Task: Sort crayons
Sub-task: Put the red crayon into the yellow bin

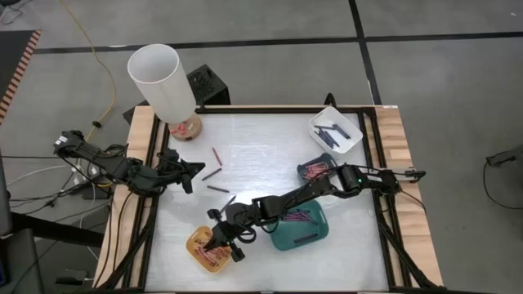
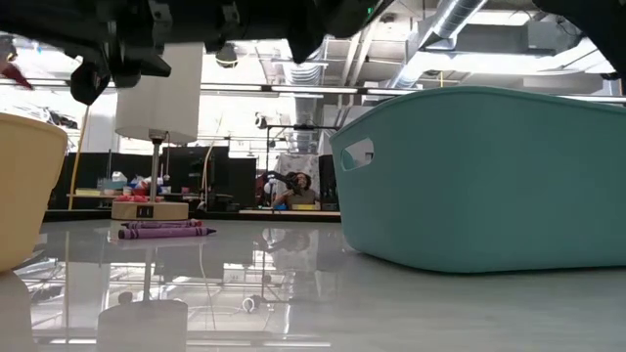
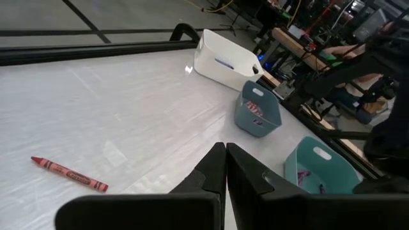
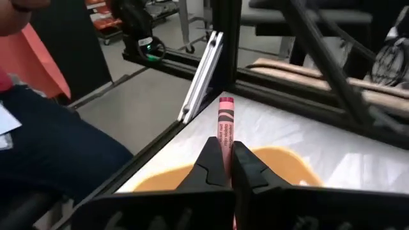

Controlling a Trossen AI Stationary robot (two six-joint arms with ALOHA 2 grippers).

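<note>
My right gripper (image 4: 224, 155) hangs over the yellow tray (image 1: 198, 242) at the table's near left, shut on a pink-red crayon (image 4: 225, 121). The tray holds more crayons. Several loose crayons lie flat on the table's middle, one of them dark red (image 1: 216, 154) and another brownish (image 1: 212, 173). My left gripper (image 3: 225, 167) is shut and holds nothing, raised near the table's left edge (image 1: 193, 170). A red crayon (image 3: 69, 174) lies on the table ahead of it. In the low view, purple crayons (image 2: 161, 231) lie side by side on the table. My right gripper pinches the crayon's wrapped shaft (image 4: 224, 142) between its two fingers. The crayon lies along the fingers and sticks out past their tips, its free end (image 4: 225, 101) pointing away from the wrist. The fingers reach nearly level toward the table's near left corner. The crayon is lifted clear above the yellow tray.
A teal tray (image 1: 301, 229) stands beside the yellow one, a blue-grey tray (image 1: 317, 169) and a white tray (image 1: 336, 131) farther right. A white cylinder lamp (image 1: 161, 82) stands at the far left corner. A person's clothing shows beyond the table's edge (image 4: 38, 153).
</note>
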